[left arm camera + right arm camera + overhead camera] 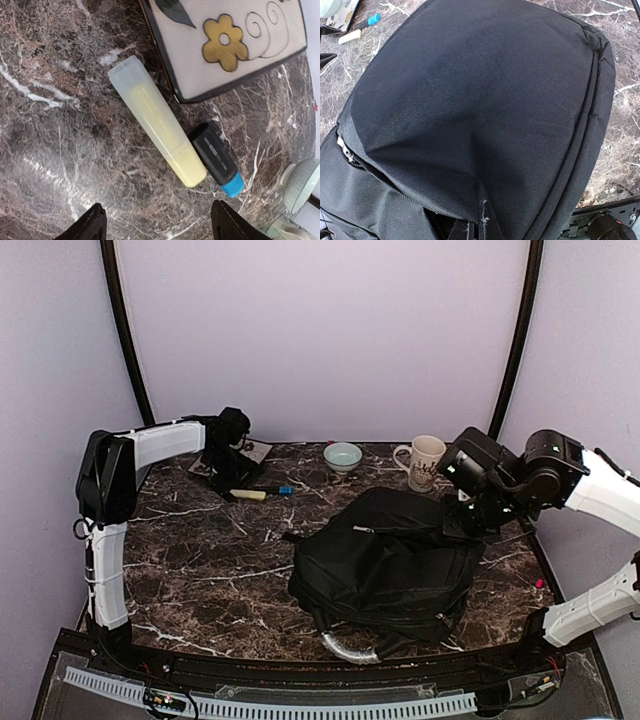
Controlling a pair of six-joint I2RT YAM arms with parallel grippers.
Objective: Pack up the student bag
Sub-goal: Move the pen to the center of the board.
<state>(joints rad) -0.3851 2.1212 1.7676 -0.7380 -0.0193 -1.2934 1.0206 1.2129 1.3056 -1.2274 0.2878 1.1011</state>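
Right tool [480,217] pinches student bag [470,100]; contents hidden.

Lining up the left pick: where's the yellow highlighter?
Top view, back left: the yellow highlighter lies below the left jaws, beside the black-and-blue marker and flowered plate.

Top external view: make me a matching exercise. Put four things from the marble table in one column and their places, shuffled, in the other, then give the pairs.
Things
1. large black fabric backpack
2. small pale green round bowl
3. white ceramic mug
4. pale yellow plastic highlighter

Places
A. far left, beside a black marker with a blue end
B. far edge, about the middle
C. near side, right of centre
D. far edge, right of the middle

Pairs: 1-C, 2-B, 3-D, 4-A
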